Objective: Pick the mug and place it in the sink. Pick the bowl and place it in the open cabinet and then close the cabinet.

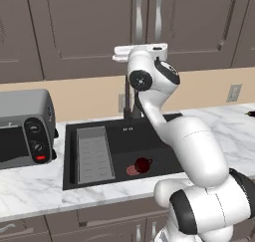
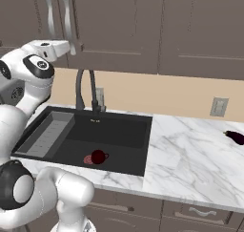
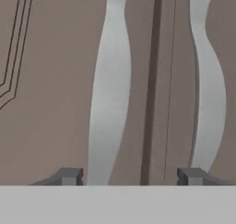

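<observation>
Your tool (image 3: 129,176) faces the shut cabinet (image 1: 79,32), jaws spread across its handles (image 3: 109,89) (nothing pinched). Mug (image 1: 143,164) sits in the sink (image 1: 164,124).

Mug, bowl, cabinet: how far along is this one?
Done: the mug sits in the sink by the drain. The cabinet doors look closed, with the gripper open at their silver handles. I can't see the bowl, so its placement is unconfirmed.
</observation>
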{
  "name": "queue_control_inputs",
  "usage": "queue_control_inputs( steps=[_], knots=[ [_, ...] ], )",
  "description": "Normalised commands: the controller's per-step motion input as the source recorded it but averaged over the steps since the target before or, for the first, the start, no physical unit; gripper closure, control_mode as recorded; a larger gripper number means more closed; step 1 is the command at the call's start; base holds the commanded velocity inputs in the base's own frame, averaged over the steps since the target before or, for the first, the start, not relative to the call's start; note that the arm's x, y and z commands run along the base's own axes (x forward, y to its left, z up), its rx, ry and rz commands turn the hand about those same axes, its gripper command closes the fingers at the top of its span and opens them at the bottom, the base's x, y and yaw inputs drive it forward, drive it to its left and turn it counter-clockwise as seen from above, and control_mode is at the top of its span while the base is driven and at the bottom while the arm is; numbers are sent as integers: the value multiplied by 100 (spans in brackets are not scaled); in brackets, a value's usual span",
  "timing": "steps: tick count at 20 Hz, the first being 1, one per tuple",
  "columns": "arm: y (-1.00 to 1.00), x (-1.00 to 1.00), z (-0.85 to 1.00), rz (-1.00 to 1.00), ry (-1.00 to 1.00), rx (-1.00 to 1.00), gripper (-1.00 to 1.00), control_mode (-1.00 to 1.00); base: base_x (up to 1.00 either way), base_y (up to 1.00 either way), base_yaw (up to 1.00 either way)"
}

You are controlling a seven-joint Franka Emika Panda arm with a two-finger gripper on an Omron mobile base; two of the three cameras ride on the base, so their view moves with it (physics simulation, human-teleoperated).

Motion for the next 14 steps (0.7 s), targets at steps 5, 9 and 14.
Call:
queue_control_inputs(
  steps=[5,9,14],
  knots=[
    [-35,100,-42,19,-3,0,-100,-100,0,0,0],
    [-68,100,-35,21,0,0,-100,-100,0,0,0],
    [-95,100,-29,23,0,1,-100,-100,0,0,0]
  ],
)
